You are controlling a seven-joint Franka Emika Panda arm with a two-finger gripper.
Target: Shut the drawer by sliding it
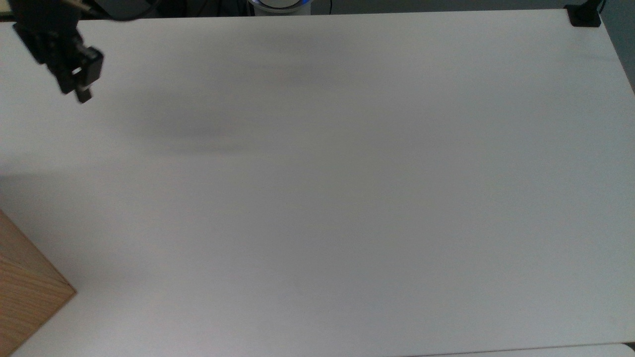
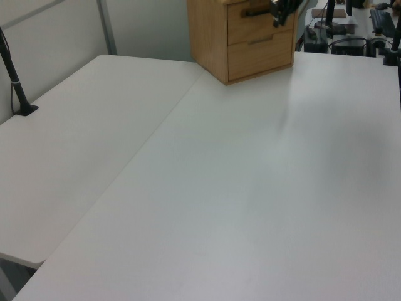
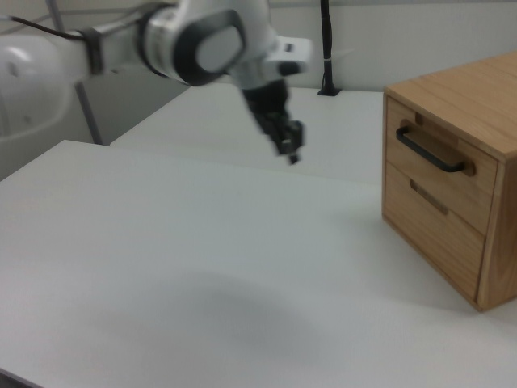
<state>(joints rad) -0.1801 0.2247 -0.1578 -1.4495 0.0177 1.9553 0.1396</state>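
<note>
My pincer (image 3: pixel 291 149) hangs empty above the tabletop (image 3: pixel 202 267), well apart from the drawer (image 3: pixel 432 153); I cannot tell how wide it stands. The drawer looks flush in its cabinet (image 3: pixel 485 97). Swinging carelessly could clip the handle (image 3: pixel 430 153).

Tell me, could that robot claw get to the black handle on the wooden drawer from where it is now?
Probably yes. The gripper hangs in the air apart from the drawer, and only bare white table lies between it and the black handle, which faces open space.
</note>
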